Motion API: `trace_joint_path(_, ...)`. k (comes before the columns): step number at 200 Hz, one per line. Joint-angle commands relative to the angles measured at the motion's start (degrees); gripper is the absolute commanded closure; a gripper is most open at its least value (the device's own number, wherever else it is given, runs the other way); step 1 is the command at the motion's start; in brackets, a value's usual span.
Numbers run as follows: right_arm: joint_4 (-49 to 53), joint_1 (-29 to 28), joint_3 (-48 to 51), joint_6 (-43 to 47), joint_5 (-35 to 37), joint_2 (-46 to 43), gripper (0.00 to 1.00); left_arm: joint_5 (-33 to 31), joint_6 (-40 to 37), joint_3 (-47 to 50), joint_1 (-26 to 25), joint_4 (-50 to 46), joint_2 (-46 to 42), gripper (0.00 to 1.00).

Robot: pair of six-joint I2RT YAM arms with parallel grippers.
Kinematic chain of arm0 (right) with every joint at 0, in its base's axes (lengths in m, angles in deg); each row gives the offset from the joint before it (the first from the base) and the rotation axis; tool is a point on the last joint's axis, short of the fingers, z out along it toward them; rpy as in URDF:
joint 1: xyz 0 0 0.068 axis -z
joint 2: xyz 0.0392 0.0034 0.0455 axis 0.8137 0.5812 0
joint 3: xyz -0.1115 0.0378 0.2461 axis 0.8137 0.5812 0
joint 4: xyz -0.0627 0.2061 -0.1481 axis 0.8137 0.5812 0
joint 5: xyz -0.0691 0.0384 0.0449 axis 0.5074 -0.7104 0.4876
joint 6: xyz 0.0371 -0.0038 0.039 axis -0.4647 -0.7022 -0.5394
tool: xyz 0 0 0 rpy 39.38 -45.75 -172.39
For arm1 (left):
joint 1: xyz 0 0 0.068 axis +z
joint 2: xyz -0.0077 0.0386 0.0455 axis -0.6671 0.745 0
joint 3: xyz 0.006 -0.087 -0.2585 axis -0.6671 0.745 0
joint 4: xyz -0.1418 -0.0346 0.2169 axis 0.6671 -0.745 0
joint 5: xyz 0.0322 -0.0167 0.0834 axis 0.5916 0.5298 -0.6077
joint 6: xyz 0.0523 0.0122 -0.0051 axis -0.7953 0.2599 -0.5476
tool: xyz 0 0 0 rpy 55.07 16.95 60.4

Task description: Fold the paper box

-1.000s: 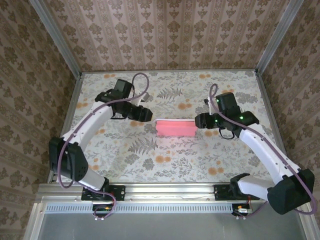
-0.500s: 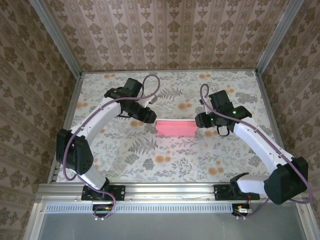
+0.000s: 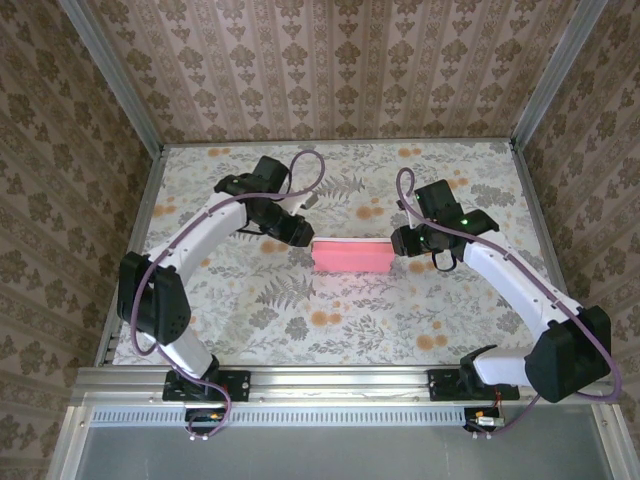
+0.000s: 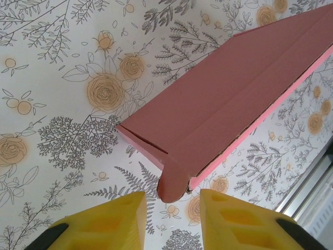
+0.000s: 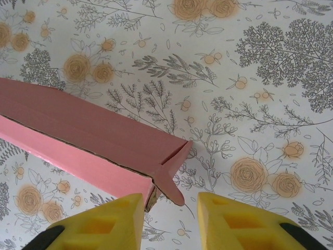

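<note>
A salmon-pink paper box [image 3: 350,258] is lying folded into a long, low shape at the middle of a flower-printed table [image 3: 300,330], its length running left to right. It is being flanked by two white robot arms. The left gripper [image 3: 299,232] is being held just beside the box's left end, and the right gripper [image 3: 398,241] just beside its right end.

In the left wrist view, a rounded tab [image 4: 171,186] at the box's near corner is being framed by the gripper's yellow fingers [image 4: 122,216]. The jaws are being held narrowly apart, with bare table showing on either side of the tab, and nothing is being gripped. A brighter pink edge [image 4: 250,122] is being shown along one long side of the box.

In the right wrist view, a pointed flap [image 5: 169,187] is sticking out from the box's end, between the right gripper's yellow fingers [image 5: 229,219]. These jaws are likewise being kept a little apart, clear of the cardboard.

The scene is being enclosed by patterned brown wallpaper [image 3: 330,70], and purple cables [image 3: 303,165] are being looped over both arms.
</note>
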Motion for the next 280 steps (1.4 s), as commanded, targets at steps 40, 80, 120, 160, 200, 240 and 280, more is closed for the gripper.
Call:
trace_joint_path(40, 0.0, -0.3, -1.6, 0.5, -1.3, 1.5, 0.71, 1.7, -0.2, -2.3, -0.4, -1.6, 1.5, 0.76)
trace_joint_path(80, -0.1, -0.3, -1.6, 0.1, -1.7, 1.4, 0.75, 2.5, 0.2, -2.4, -0.5, -1.8, 2.1, 0.79)
trace_joint_path(120, -0.2, -0.3, -1.5, -0.1, -1.9, 1.4, 0.8, 2.7, 0.8, -2.7, -0.7, -1.8, 2.6, 0.8)
trace_joint_path(160, -0.4, -0.4, -1.5, -0.9, -2.7, 1.2, 0.85, 4.3, 3.8, -3.0, -0.8, -1.6, 2.6, 0.89)
trace_joint_path(200, -0.6, -0.6, -1.4, -1.7, -3.4, 0.9, 0.9, 4.5, 6.4, -1.5, -0.9, -0.1, 2.5, 0.93)
trace_joint_path(240, -0.9, -0.8, -1.2, -2.9, -4.9, 0.7, 0.94, 4.5, 9.4, 0.4, -0.9, 1.9, 2.1, 0.95)
trace_joint_path(280, -1.7, -0.8, -0.4, -4.7, -5.8, 0.5, 0.96, 4.3, 12.1, 2.5, -1.4, 4.6, 1.4, 0.95)
